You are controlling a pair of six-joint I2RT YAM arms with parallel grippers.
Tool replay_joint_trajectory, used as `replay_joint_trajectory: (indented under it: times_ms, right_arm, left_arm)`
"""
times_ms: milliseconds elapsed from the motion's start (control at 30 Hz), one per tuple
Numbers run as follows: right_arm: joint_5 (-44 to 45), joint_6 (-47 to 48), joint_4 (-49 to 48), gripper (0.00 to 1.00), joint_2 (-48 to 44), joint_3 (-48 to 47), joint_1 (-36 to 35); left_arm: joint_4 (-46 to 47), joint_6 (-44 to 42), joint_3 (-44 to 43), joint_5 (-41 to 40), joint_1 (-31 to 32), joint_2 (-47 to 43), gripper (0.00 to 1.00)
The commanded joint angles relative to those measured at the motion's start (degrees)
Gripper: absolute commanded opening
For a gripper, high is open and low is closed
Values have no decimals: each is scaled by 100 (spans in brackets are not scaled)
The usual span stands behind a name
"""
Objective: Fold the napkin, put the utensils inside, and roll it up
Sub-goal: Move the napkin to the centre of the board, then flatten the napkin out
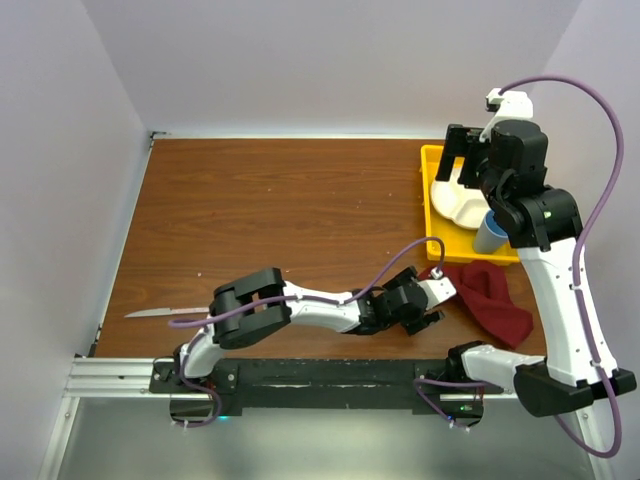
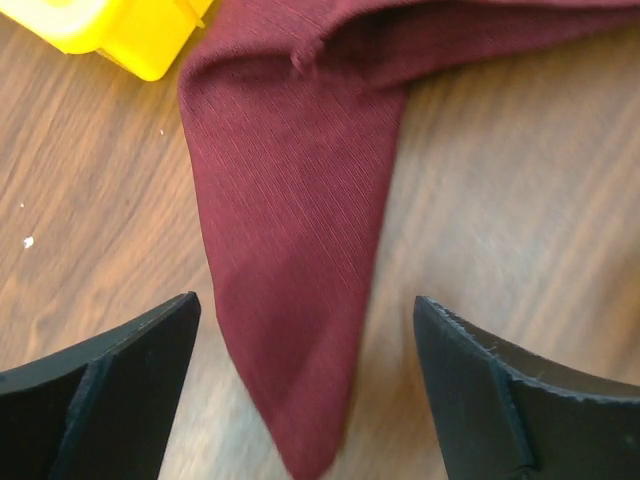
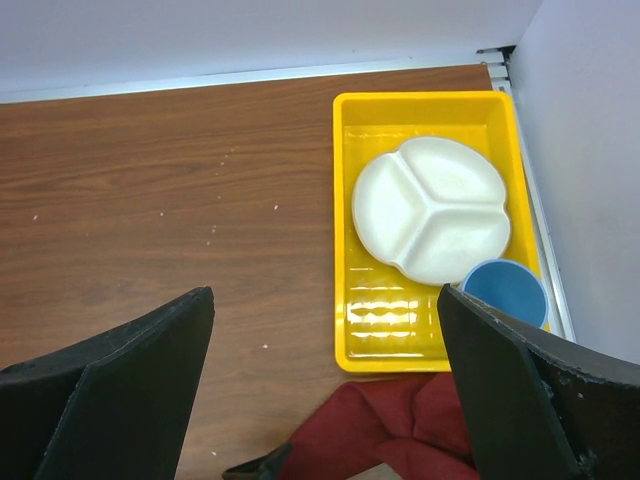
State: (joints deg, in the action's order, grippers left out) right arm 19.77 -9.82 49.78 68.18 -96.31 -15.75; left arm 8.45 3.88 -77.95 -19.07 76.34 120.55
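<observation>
The maroon napkin (image 1: 492, 302) lies crumpled on the wooden table near the front right, just below the yellow tray. My left gripper (image 1: 444, 303) is stretched out to the napkin's left edge and stands open. In the left wrist view a pointed corner of the napkin (image 2: 290, 280) lies on the table between the spread fingers of this gripper (image 2: 305, 395), touching neither. One silvery utensil (image 1: 163, 312) lies alone at the front left. My right gripper (image 1: 463, 158) hangs open and empty high above the tray, and the napkin (image 3: 400, 430) shows below this gripper (image 3: 325, 395) in its wrist view.
A yellow tray (image 1: 430, 190) at the right back holds a white divided plate (image 3: 430, 208) and a blue cup (image 3: 505, 290). Its corner (image 2: 130, 35) sits close to the napkin. White walls close in the table on the left, back and right.
</observation>
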Motion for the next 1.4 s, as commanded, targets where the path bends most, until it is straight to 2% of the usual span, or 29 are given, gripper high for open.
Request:
replay_joint_trajectory:
  times_ms: [0, 33, 67, 133, 167, 233, 267, 300, 367, 467, 533, 600, 700, 767, 933, 1067, 1167, 1300, 1367]
  right_arm:
    - [-96, 113, -214, 98, -139, -19, -25]
    - [-87, 104, -214, 98, -139, -2, -25]
    - [17, 69, -206, 98, -121, -10, -16]
    - [254, -193, -48, 98, -7, -2, -25]
    - [403, -291, 31, 98, 54, -19, -25]
    - [624, -475, 259, 98, 283, -54, -25]
    - [642, -503, 313, 98, 370, -54, -25]
    - [616, -564, 383, 98, 502, -46, -34]
    - [554, -661, 532, 98, 643, 138, -104]
    - [117, -845, 674, 98, 854, 700, -585]
    - [-261, -916, 542, 98, 907, 1394, -920]
    - [-228, -1073, 515, 98, 942, 1937, -1412]
    - [-578, -1153, -54, 97, 890, 2623, -2036]
    - [-1193, -1031, -318, 96, 986, 2845, -2518]
    - [-783, -671, -917, 94, 1705, 2785, -4108]
    - [-580, -468, -1224, 93, 2180, 2670, -4647]
    - [-483, -520, -1549, 85, 2436, 2880, -4674]
    - [-255, -678, -2006, 61, 2585, 3162, -4674]
    - [-272, -731, -2060, 53, 2577, 3259, -4683]
  left_arm:
    - [-106, 95, -291, -281, -101, 197, 77]
    - [-150, 113, -291, -299, -119, 205, 74]
    - [-203, 157, -282, -308, -128, 197, 65]
    - [-273, 183, -212, -317, -189, 118, 58]
    - [-334, 314, -159, -308, -233, 83, 47]
    - [-563, 490, -98, -80, -417, -135, 35]
    - [-503, 613, 199, -27, -470, -294, 21]
    - [-319, 692, 410, 17, -575, -652, 11]
    - [-361, 1129, 971, 70, -812, -1032, 0]
    - [-712, 1729, 1781, 36, -1102, -1936, 0]
    - [-1169, 2263, 2447, -307, -1243, -2815, 0]
    - [-1573, 2581, 2836, -615, -1472, -3717, 0]
    - [-1890, 3012, 3443, -905, -1648, -4662, 0]
    - [-1996, 3294, 3751, -941, -1718, -5092, 0]
    - [-2049, 3593, 4060, -1011, -1745, -5410, 0]
    - [-2268, 3707, 3972, -1099, -1780, -5341, 0]
    - [-2391, 3857, 3928, -1160, -1789, -5454, 0]
    - [-2444, 3997, 3998, -1187, -1806, -5718, 0]
    - [-2541, 4076, 4016, -1248, -1833, -5875, 0]
